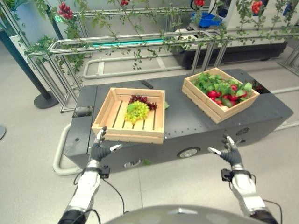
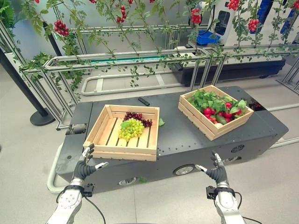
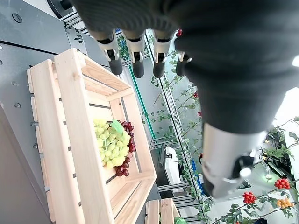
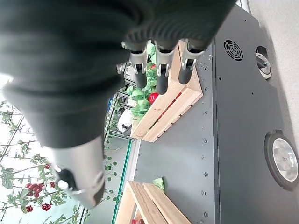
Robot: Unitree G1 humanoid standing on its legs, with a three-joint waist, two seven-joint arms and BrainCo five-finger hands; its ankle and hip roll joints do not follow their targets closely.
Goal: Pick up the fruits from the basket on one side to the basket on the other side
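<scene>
Reaching for fruit | right hand [image 1: 230, 151] and left hand [image 1: 99, 149] hover with fingers released, short of the tabletop [image 1: 187, 126] | right crate [image 1: 219, 94] holds red fruit among leaves, left crate [image 1: 130, 115] grapes [image 1: 137, 111] | descend from above, curl around 1 fruit, avoid leaves

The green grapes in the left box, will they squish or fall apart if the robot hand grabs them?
Probably a bit. The green grapes look like a loose bunch of small round berries, so it may sag and shed some. Hard squeezing could burst them. Loose ones might roll across the wooden crate, whose floor is slatted. The left robot hand looks open.
</scene>
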